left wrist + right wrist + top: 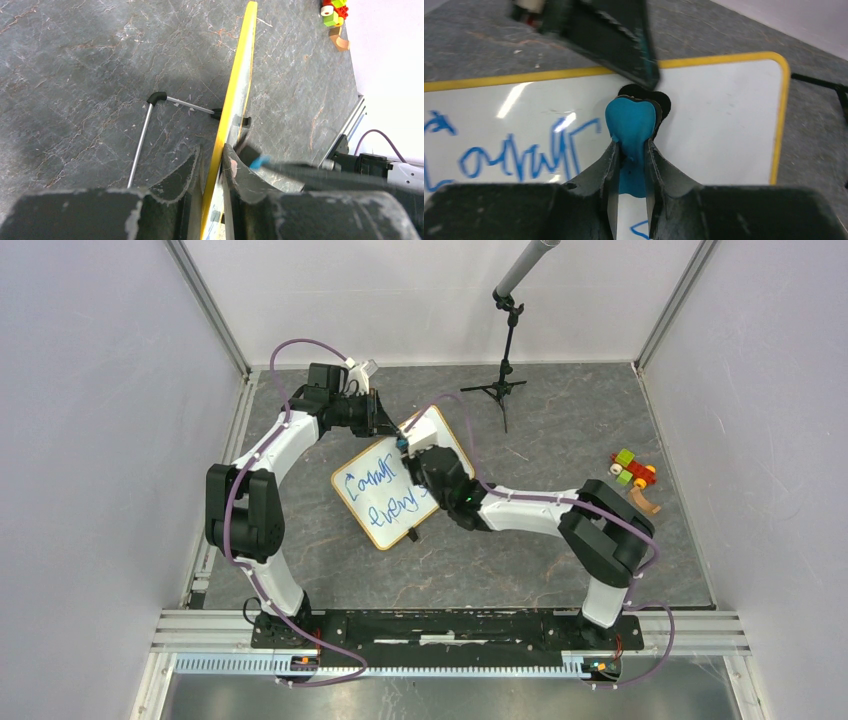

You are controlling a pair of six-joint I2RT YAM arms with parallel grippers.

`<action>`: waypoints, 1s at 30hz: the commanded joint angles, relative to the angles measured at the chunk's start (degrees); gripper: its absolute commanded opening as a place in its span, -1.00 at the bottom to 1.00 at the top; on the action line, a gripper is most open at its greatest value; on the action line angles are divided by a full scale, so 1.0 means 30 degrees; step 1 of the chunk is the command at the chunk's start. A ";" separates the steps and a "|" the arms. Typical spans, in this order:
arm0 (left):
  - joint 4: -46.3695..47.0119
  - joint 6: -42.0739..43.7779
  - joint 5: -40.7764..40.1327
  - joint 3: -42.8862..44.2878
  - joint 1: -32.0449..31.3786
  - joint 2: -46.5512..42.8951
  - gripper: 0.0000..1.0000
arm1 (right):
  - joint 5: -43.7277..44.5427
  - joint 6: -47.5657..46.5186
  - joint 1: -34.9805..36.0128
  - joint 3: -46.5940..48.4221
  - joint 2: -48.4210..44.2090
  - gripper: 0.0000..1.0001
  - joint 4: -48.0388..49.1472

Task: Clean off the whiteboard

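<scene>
One whiteboard (pixel 395 490) is standing tilted mid-frame in the top view on the grey bench (pixel 560 430), blue handwriting (pixel 372 490) covering its lower left | left gripper (pixel 212 155) is pinching its yellow-framed edge, jaws nearly closed | right gripper (pixel 631 147) is clamping a blue eraser (pixel 631 120) over the board's face | coloured blocks (pixel 632 470) are lying far right

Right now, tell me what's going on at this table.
The left gripper is shut on the whiteboard at its yellow edge, steadying it. The right gripper holds a blue eraser at the board's face, near that edge. The area around the eraser is clean, but blue writing shows on the rest, so the erasing is not finished.
</scene>
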 commanded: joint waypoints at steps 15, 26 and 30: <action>-0.0585 -0.0670 0.0068 -0.0047 -0.0104 -0.0820 -0.58 | -0.0734 0.2089 -0.2660 0.0458 0.0080 -0.56 -0.3422; -0.0589 -0.0758 0.0114 -0.0065 -0.0104 -0.0769 -0.64 | -0.1344 -0.0736 0.0465 0.1603 0.0806 -0.56 -0.2543; -0.0580 -0.0928 0.0098 -0.0028 -0.0104 -0.0696 -0.76 | -0.2438 -0.1981 0.1799 0.1837 0.1137 -0.56 -0.1754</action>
